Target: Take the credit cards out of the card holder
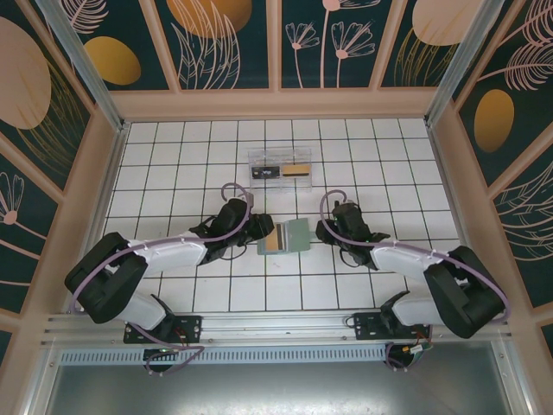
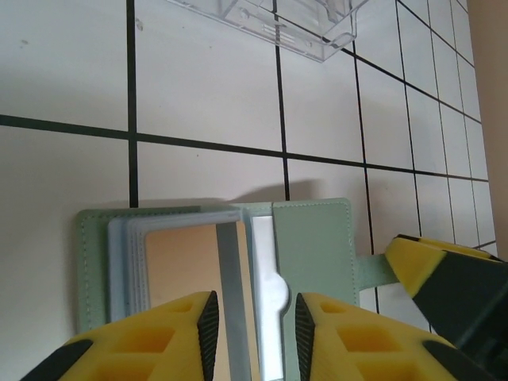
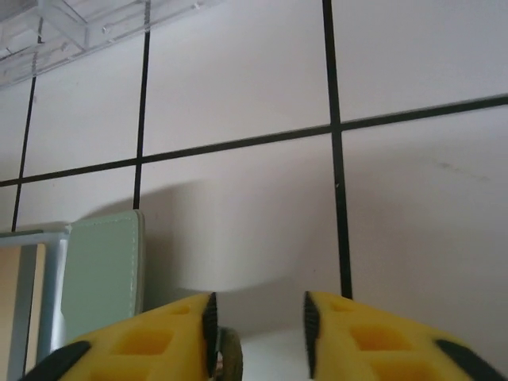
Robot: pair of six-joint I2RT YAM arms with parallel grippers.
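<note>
Sage-green, round-cornered card holder (image 2: 309, 246) under left pincer (image 2: 254, 317) | left pincer parted over smooth tan card (image 2: 182, 262) | right pincer (image 3: 258, 317) released

You have white tiled tabletop (image 1: 173, 156), black grid lines. Clear plastic rectangular box (image 1: 282, 152) lies toward far side. Pale green leather-look card holder (image 1: 298, 233) lies open mid-table, apart from box.

There is one green card holder (image 1: 292, 235), with one tan card (image 2: 181, 274) showing in it. One clear tray (image 1: 281, 154) holds two more: a dark card (image 1: 263, 172) and a gold card (image 1: 299, 169).
</note>
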